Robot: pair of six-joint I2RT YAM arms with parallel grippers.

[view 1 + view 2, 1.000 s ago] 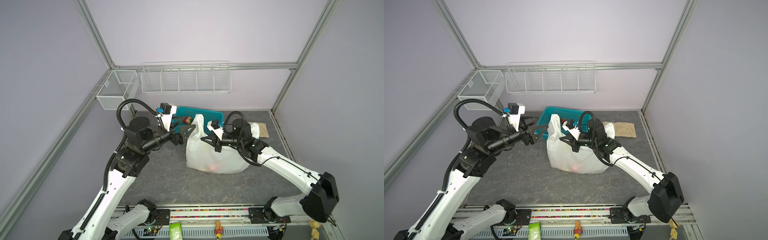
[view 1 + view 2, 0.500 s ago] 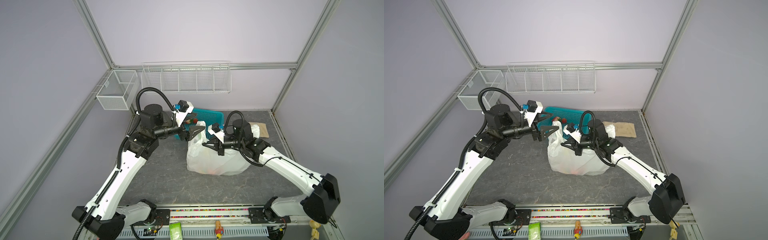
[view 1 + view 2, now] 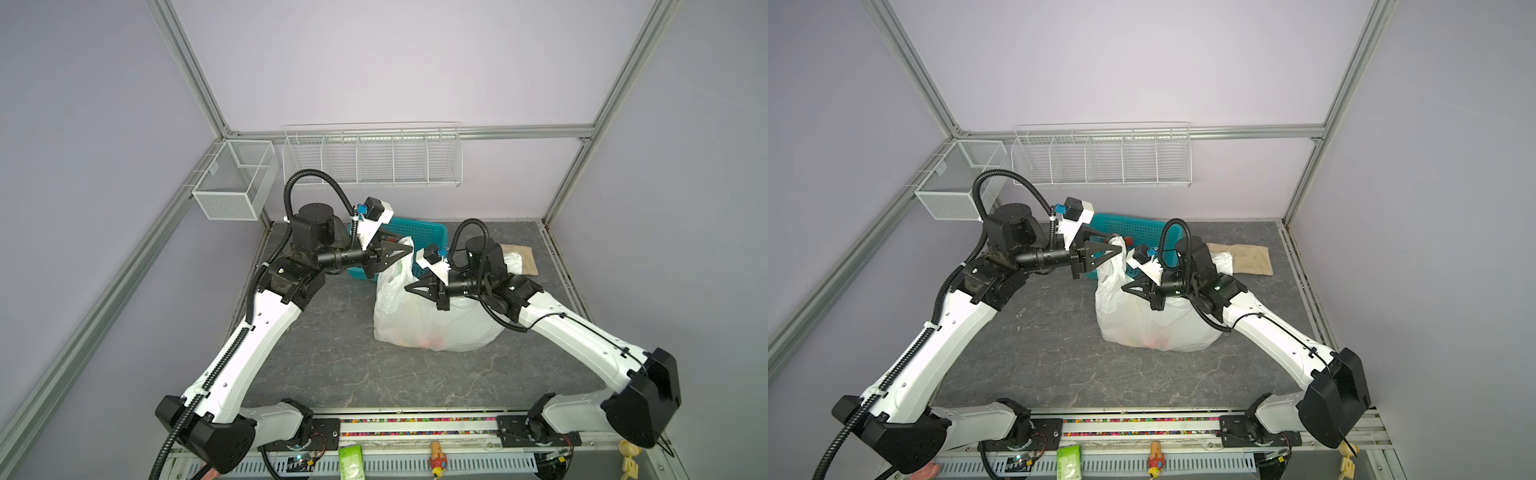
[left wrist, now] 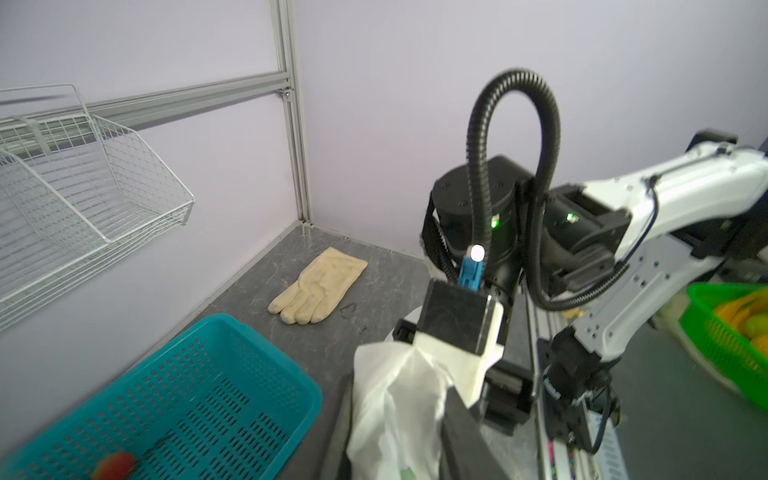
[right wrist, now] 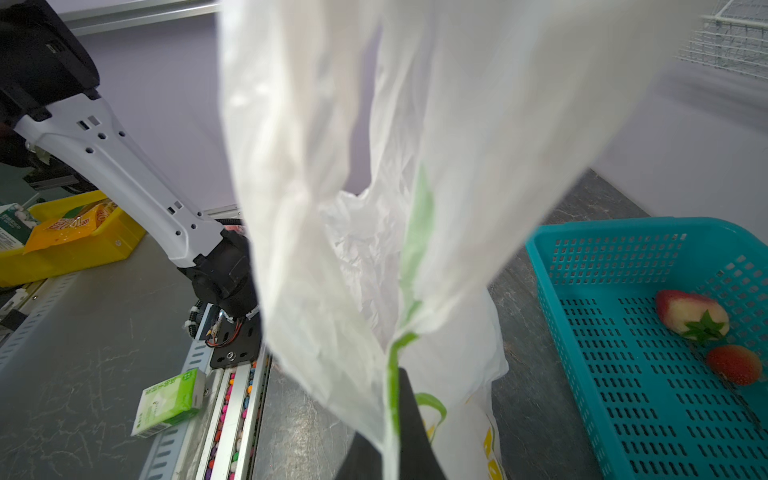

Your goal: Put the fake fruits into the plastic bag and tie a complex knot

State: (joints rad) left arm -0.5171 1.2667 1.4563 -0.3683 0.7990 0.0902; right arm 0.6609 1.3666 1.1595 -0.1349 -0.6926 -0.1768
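Left gripper [image 3: 409, 246]: open around raised handle of plastic bag [image 3: 457, 328], centre of both top views. Right gripper [image 3: 409, 287]: pinching bag film just below. Bag: on grey table [image 3: 332, 353], reddish fake fruits [image 3: 428, 341] showing through its base. Teal basket [image 5: 582, 249], lower right of right wrist view: two strawberries [image 5: 692, 316].

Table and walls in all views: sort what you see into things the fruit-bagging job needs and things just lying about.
Job:
- plastic bag
- fake fruits: two in the teal basket, more showing through the bag

Lying about:
- beige glove
- green packet
- wire rack on the back wall
- mesh bin
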